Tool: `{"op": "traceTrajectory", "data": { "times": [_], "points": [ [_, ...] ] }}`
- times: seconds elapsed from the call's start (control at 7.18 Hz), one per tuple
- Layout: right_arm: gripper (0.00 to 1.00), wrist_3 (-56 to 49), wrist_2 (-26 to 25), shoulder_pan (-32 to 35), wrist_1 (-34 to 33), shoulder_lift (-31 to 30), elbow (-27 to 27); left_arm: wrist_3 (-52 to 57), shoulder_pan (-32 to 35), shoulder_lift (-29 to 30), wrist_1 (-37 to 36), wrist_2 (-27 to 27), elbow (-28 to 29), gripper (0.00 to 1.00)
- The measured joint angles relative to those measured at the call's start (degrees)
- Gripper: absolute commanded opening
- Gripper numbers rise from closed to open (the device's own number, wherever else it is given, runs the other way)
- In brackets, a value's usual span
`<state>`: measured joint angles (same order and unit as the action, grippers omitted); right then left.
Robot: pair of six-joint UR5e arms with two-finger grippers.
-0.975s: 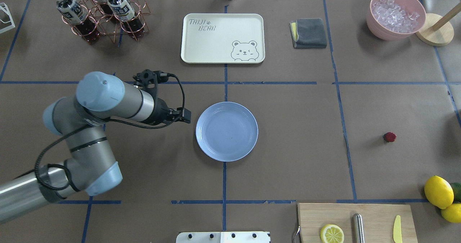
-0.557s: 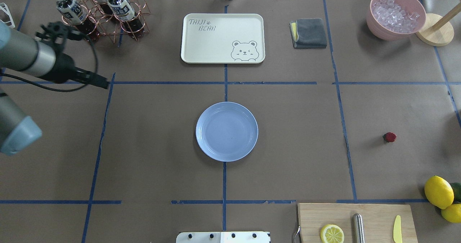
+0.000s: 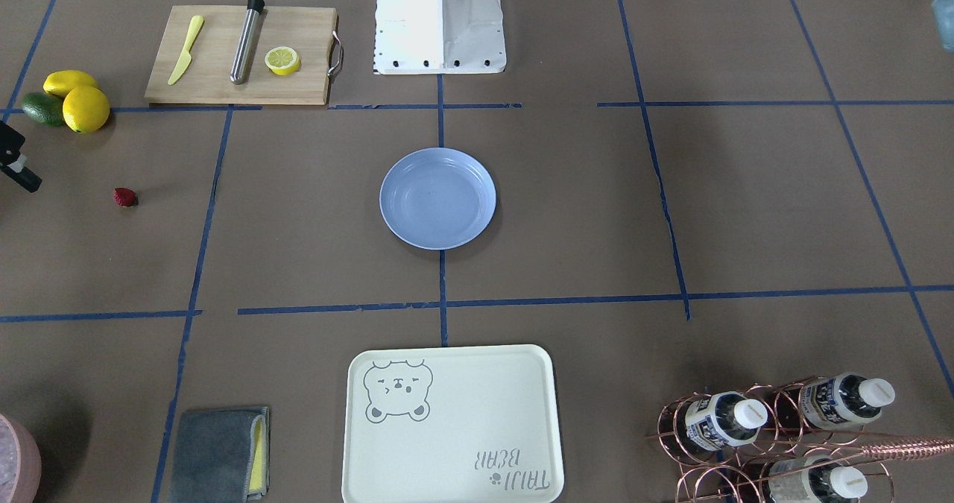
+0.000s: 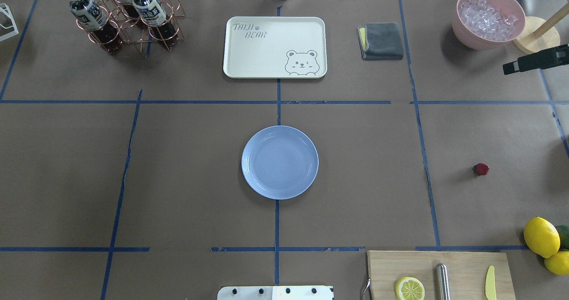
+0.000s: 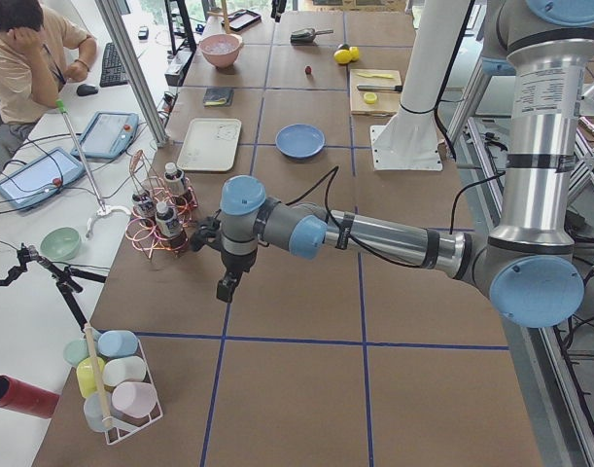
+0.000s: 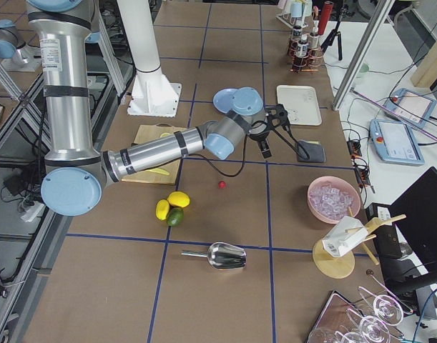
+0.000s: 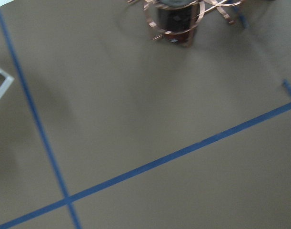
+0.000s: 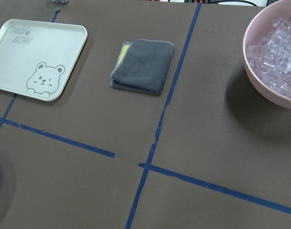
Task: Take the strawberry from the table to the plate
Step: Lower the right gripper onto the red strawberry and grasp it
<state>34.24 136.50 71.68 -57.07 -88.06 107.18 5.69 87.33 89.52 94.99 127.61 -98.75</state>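
Many ice cubes (image 4: 486, 18) fill the bowl (image 4: 470, 42); strawberry (image 4: 480, 169) lies on table (image 4: 355, 158).

The strawberry (image 4: 480, 169) is dark red, the plate (image 4: 280, 162) light blue, the table (image 4: 186, 180) brown with a blue grid.

right gripper (image 4: 509, 68) edge-cropped, bottle rack (image 7: 176, 20) blurred

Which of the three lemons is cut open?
The lemon half on the wooden cutting board, cut face up. The other two lemons are whole and lie on the table beside the avocado.
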Motion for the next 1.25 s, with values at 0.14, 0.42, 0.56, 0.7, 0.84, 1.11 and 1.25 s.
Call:
{"op": "traceTrajectory", "data": {
  "times": [0.14, 0.42, 0.56, 0.7, 0.84, 1.11, 1.25],
  "points": [
    [1.0, 0.1, -0.4, -1.3, -0.1, 0.0, 0.1, 5.8, 4.0, -1.9, -3.4, 0.4, 0.6, 1.0],
    [1.0, 0.3, -5.7, -5.5, -2.3, 0.0, 0.3, 9.3, 6.4, -5.3, -6.7, 2.4, 1.5, 1.0],
    [1.0, 0.6, -11.2, -9.2, -3.9, -1.0, 0.3, 9.5, 6.6, -5.7, -6.9, 4.0, 1.8, 1.0],
    [1.0, 1.2, -16.4, -13.0, -3.1, -3.7, 0.2, 9.6, 6.7, -5.6, -6.8, 4.8, 1.9, 1.0],
    [1.0, 2.3, -20.3, -16.5, 0.2, -6.6, -0.3, 9.6, 6.6, -5.4, -6.7, 5.2, 1.8, 1.0],
    [0.94, 6.5, -25.2, -23.1, 7.3, -10.9, -1.4, 9.7, 6.6, -5.0, -6.5, 5.4, 1.6, 1.0],
    [0.92, 7.4, -26.2, -25.5, 10.3, -13.0, -1.5, 9.7, 6.5, -4.9, -6.4, 5.4, 1.5, 1.0]
  ]
}}
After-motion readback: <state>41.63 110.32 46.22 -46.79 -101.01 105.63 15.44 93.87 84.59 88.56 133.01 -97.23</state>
